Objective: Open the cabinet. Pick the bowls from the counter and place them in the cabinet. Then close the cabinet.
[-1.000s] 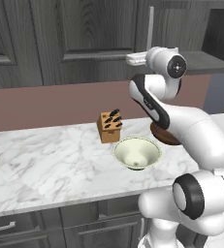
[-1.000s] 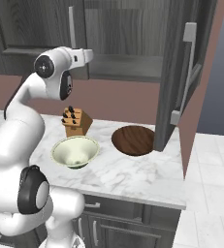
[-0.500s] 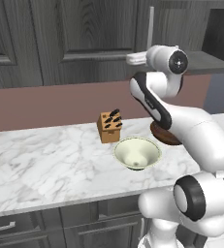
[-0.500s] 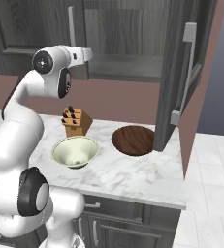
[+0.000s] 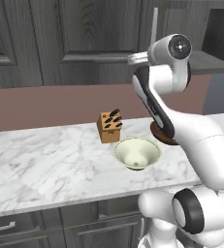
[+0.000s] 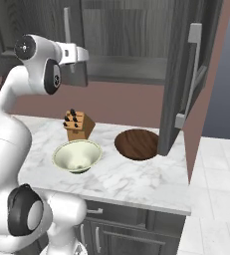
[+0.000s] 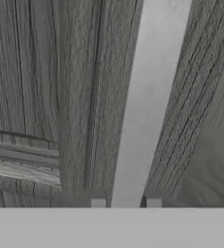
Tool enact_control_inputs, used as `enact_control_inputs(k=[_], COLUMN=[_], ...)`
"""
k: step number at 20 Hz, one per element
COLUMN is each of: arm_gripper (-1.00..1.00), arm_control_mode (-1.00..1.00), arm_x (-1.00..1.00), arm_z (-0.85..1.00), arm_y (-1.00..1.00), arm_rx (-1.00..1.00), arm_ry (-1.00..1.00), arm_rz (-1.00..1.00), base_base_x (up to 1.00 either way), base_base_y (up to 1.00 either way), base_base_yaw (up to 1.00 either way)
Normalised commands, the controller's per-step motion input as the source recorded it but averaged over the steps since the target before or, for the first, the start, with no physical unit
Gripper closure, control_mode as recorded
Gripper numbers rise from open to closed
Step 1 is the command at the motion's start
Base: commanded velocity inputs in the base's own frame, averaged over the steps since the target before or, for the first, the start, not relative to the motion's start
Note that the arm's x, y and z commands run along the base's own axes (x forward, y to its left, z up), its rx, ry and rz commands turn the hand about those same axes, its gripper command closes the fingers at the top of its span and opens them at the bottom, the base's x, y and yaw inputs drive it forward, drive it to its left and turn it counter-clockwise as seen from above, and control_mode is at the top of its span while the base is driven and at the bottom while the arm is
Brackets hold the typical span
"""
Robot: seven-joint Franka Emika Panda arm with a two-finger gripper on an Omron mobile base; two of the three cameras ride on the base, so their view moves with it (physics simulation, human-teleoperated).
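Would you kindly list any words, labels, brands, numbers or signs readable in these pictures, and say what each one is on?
There are none: no readable text on the dark grey-brown wood-grain wall cabinet, the white marble counter, the small tan knife block, the cream-white ceramic bowl or the dark brown wooden bowl.

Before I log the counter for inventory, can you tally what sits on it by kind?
Bowls: 2, a cream-white bowl and a dark brown wooden bowl
Knife blocks: 1, a tan knife block
Total: 3 things on the counter
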Motion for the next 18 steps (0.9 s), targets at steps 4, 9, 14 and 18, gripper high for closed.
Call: enact_control_inputs(k=[4, 9, 14, 18], arm_gripper=[1.0, 1.0, 1.0, 1.0], arm_control_mode=[-1.0, -1.0, -1.0, -1.0], arm_x=[-0.97, -1.0, -0.93, -0.72], arm_z=[-0.11, -0.33, -0.25, -0.09], arm_y=[0.32, 0.41, 0.41, 0.41], arm_rx=[-0.06, -0.06, -0.04, -0.02], arm_ry=[0.0, -0.1, -0.11, -0.01], arm_rz=[-0.07, -0.05, -0.05, -0.05], base_base_x=[0.0, 0.0, 0.0, 0.0], base_base_y=[0.0, 0.0, 0.0, 0.0], base_base_yaw=[0.0, 0.0, 0.0, 0.0])
